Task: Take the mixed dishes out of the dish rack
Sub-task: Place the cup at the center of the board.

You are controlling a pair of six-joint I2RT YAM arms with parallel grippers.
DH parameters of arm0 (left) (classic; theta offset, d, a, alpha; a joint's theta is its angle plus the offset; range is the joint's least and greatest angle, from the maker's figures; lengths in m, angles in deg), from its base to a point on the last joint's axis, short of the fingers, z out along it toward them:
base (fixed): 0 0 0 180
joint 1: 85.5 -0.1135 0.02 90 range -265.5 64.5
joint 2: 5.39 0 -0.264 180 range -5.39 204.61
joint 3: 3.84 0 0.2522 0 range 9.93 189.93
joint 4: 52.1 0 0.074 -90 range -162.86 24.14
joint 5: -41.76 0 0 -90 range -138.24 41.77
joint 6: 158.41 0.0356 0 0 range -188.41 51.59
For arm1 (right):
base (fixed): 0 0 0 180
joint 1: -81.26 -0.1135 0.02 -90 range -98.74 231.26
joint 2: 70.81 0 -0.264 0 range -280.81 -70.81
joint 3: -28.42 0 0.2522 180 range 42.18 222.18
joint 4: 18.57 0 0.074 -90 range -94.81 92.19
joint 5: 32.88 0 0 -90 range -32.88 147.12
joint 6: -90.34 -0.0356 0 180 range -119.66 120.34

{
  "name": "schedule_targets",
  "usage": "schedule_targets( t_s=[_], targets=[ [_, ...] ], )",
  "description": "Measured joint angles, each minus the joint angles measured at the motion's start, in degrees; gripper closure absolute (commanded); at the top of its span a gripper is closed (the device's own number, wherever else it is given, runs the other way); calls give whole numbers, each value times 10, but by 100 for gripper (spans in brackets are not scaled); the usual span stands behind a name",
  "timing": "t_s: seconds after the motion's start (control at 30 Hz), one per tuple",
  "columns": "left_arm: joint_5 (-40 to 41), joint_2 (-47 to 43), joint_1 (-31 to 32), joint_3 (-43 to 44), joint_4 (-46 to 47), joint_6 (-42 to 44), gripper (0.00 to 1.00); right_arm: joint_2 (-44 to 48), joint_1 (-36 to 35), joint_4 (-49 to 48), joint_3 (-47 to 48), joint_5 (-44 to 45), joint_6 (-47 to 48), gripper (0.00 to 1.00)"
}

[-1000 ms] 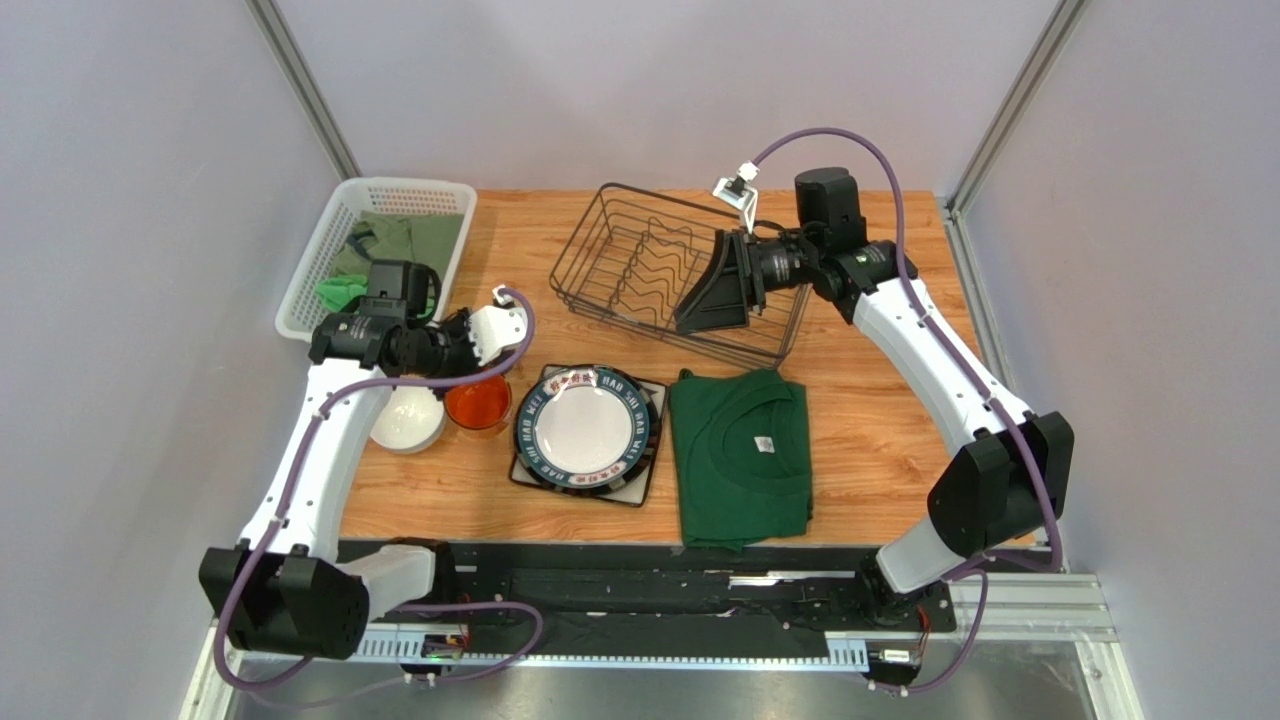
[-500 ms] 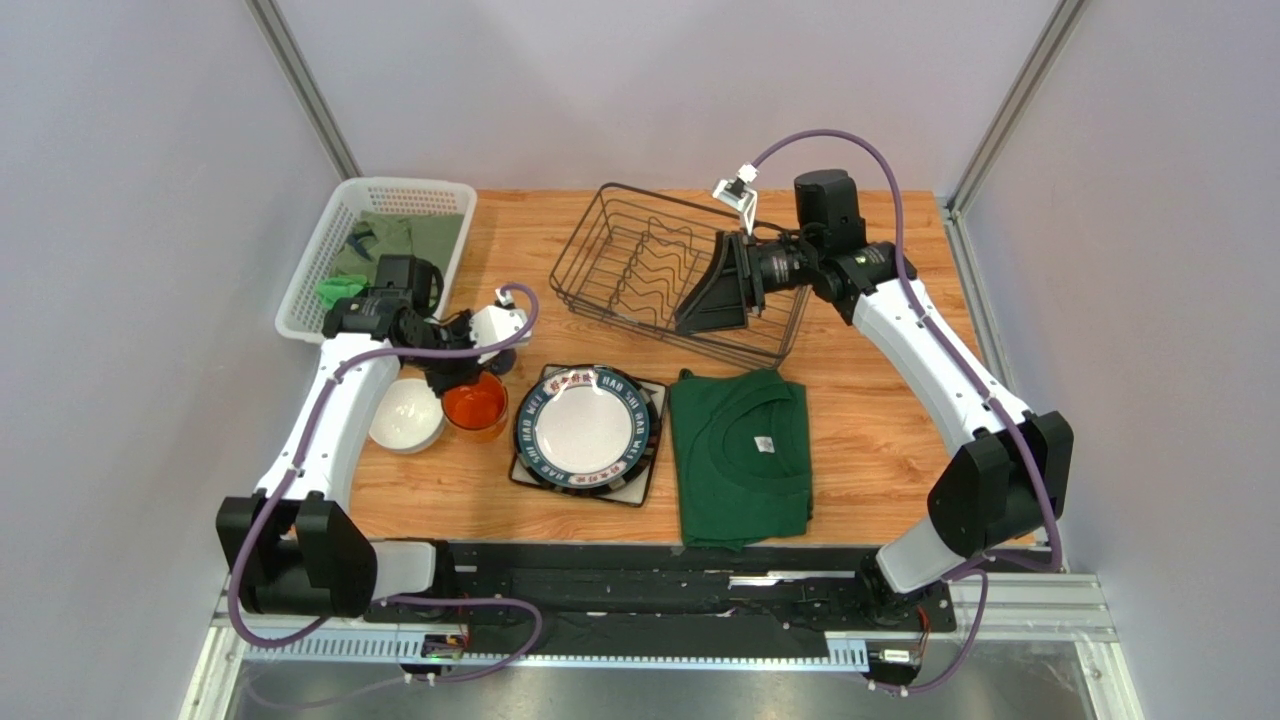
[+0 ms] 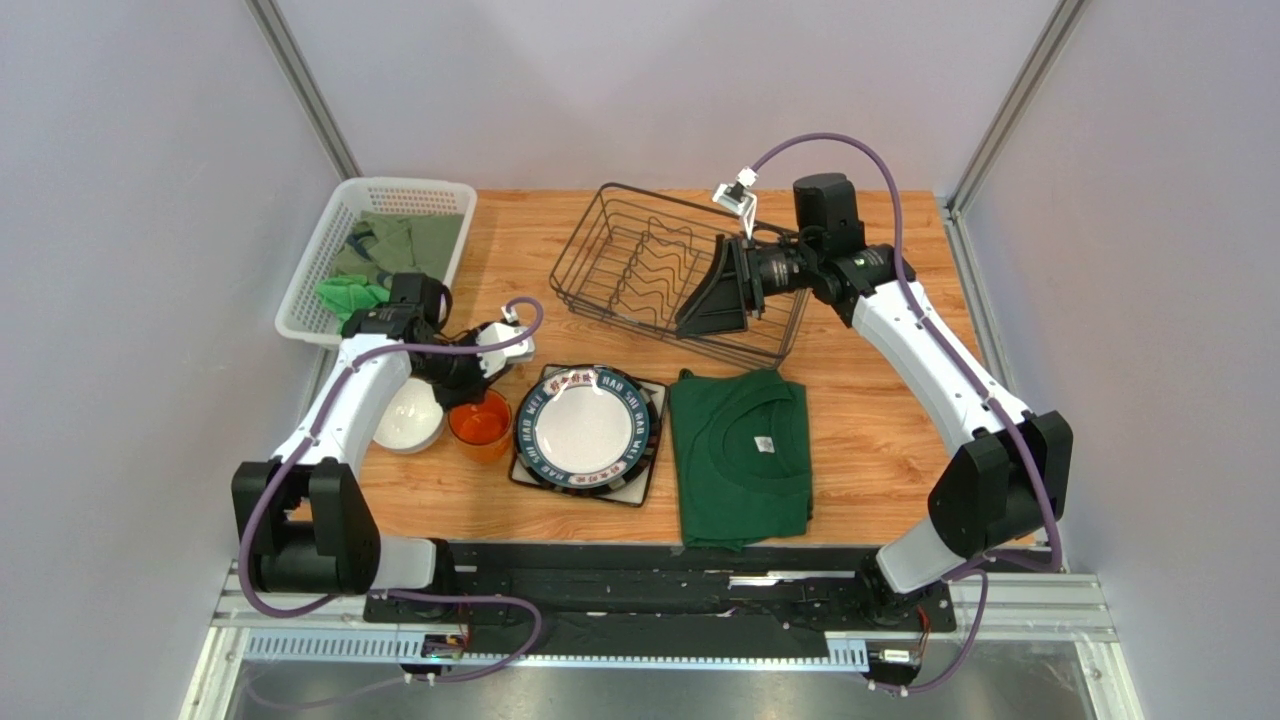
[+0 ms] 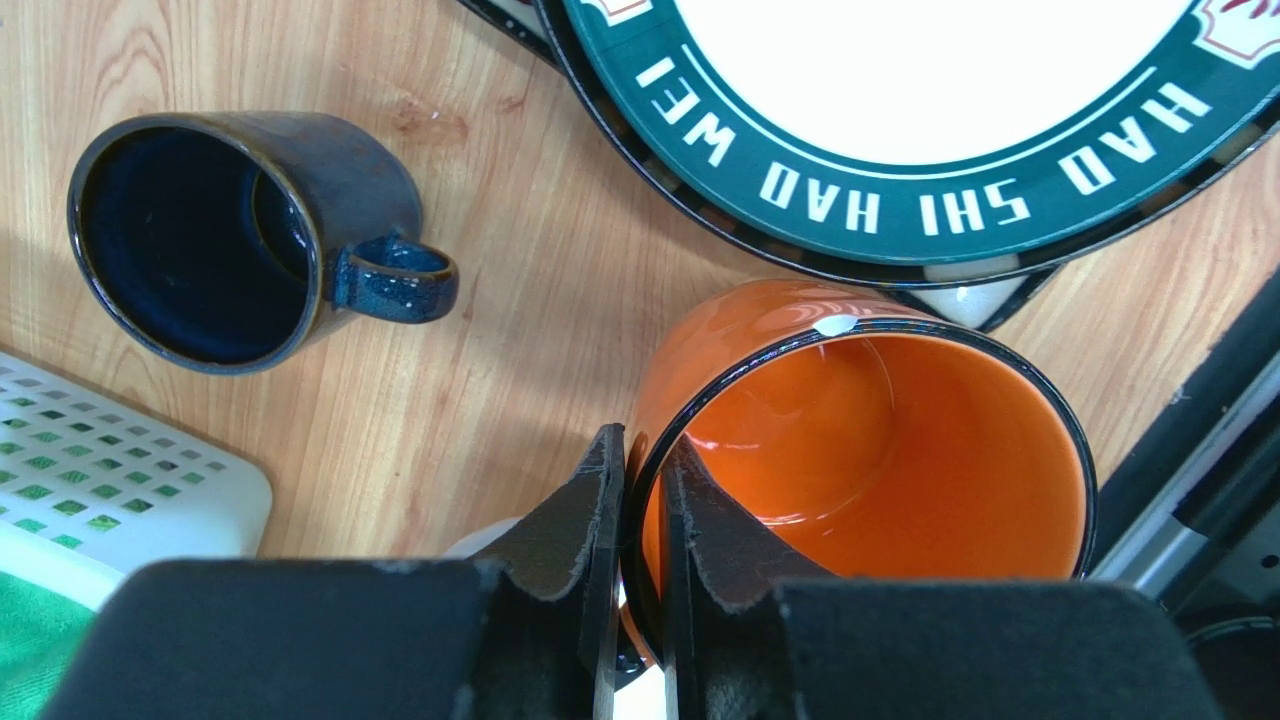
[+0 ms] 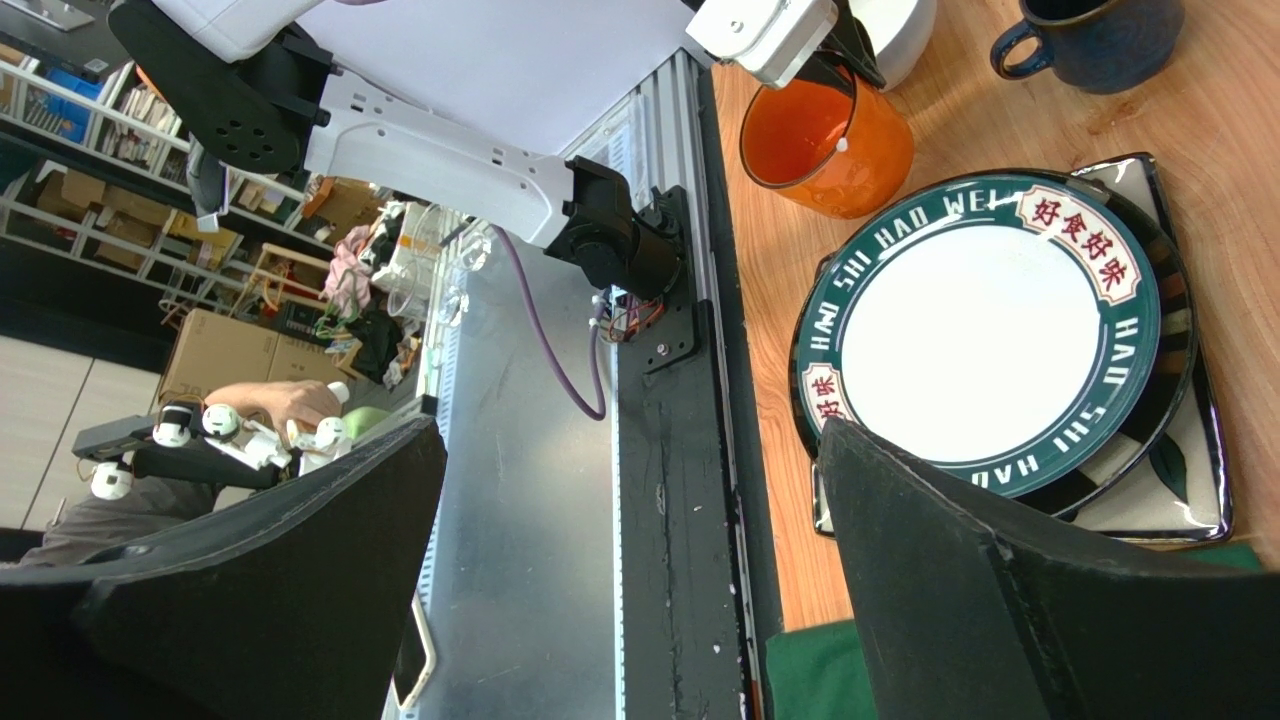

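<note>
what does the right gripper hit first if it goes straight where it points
Probably nothing on the table: the open right gripper points almost level, high above the round green-rimmed plate; depth is unclear.

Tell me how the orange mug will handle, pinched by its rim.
The glossy orange ceramic mug looks rigid but probably slippery. The left gripper pinches just one wall, so it may tilt or slip. Dropped, it would likely chip.

We see the wooden table (image 4: pixel 511 345) bearing a dark blue mug (image 4: pixel 226 240) ahead-left of our left fingers (image 4: pixel 583 518), plates (image 4: pixel 932 90) ahead-right.
</note>
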Motion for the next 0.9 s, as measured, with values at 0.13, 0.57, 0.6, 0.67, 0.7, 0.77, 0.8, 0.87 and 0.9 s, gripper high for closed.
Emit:
schedule_targets(
  t_s=[0.13, 0.57, 0.6, 0.67, 0.7, 0.77, 0.8, 0.87, 0.9],
  targets=[
    [0, 5, -3, -9, 19, 1, 100, 1, 0, 0, 0, 2, 1, 1],
    [-8, 33, -31, -21, 55, 20, 100, 2, 0, 2, 0, 4, 13, 1],
    [-9, 37, -33, -21, 56, 26, 100, 2, 0, 2, 0, 4, 14, 1],
    [-13, 43, -36, -21, 58, 34, 100, 2, 0, 3, 0, 4, 17, 1],
    [-14, 45, -37, -21, 58, 38, 100, 2, 0, 4, -1, 5, 18, 1],
    [-17, 51, -40, -21, 58, 47, 100, 2, 0, 5, -4, 7, 21, 1],
    [-19, 54, -40, -21, 59, 52, 100, 2, 0, 7, -5, 8, 23, 1],
    [-23, 62, -43, -21, 58, 59, 100, 2, 0, 11, -8, 10, 26, 1],
    [-24, 67, -44, -20, 58, 62, 100, 2, 0, 13, -9, 12, 28, 1]
  ],
)
